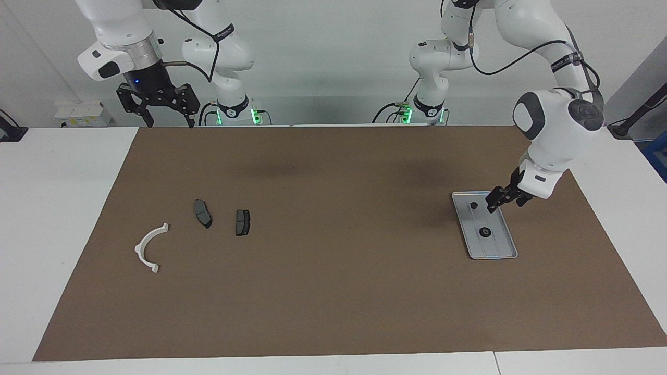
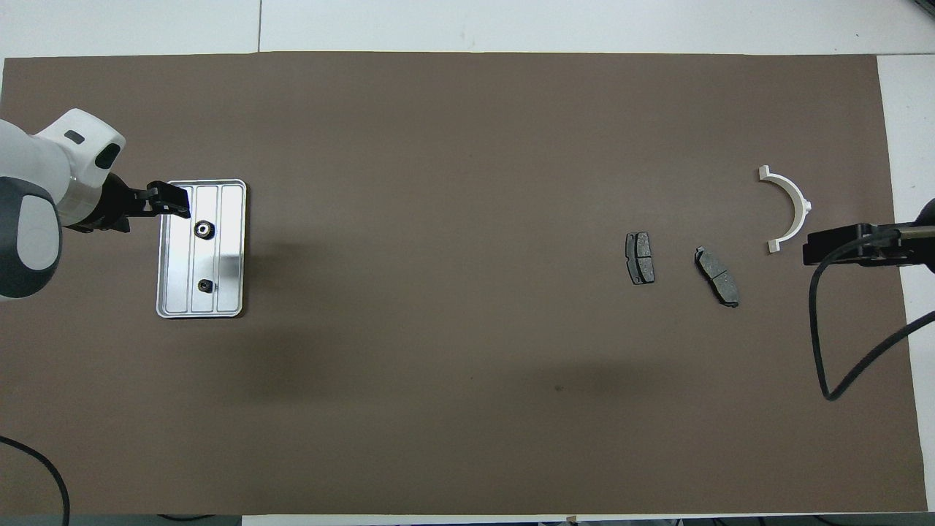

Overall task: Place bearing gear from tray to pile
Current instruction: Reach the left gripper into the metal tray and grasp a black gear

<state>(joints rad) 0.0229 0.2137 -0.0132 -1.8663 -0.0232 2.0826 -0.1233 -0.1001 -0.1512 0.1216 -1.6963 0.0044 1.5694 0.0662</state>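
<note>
Overhead, left pincer (image 2: pixel 179 207), empty and spread, overlaps tray (image 2: pixel 232 252); facing shows it hanging low.

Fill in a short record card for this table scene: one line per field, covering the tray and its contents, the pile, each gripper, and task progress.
tray: silver tray toward the left arm's end of the table
tray contents: two small dark parts, round one and smaller one, which is nearer the robots
pile: white half-ring bracket and two dark pads, lying apart, toward the right arm's end
left gripper: open, over the tray's rim, holding nothing
right gripper: open, waiting raised at its own end
progress: no part lifted yet
</note>
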